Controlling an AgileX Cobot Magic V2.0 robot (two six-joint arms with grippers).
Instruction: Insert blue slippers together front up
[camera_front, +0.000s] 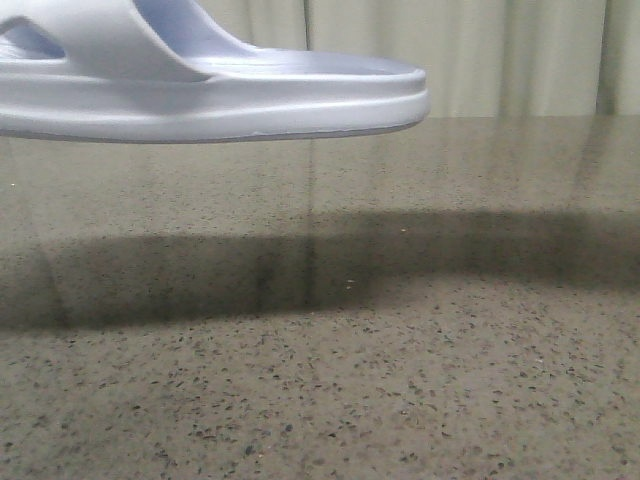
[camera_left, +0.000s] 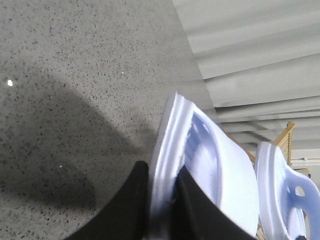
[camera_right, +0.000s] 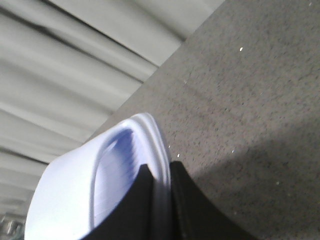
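In the front view one pale blue slipper (camera_front: 220, 90) hangs level above the table at the upper left, its strap at the frame edge; no gripper shows there. In the left wrist view my left gripper (camera_left: 162, 170) is shut on the sole edge of a slipper (camera_left: 220, 165), one finger under the sole, one on the ribbed footbed. The other slipper (camera_left: 285, 190) shows beside it, strap with a side hole, also in the air. In the right wrist view my right gripper (camera_right: 160, 167) is shut on the sole rim of a slipper (camera_right: 70, 190).
The dark speckled stone table (camera_front: 400, 380) lies below, with the slippers' shadow across it. A pale curtain (camera_front: 500, 50) hangs behind the far edge. A wooden frame (camera_left: 285, 135) shows past the table in the left wrist view.
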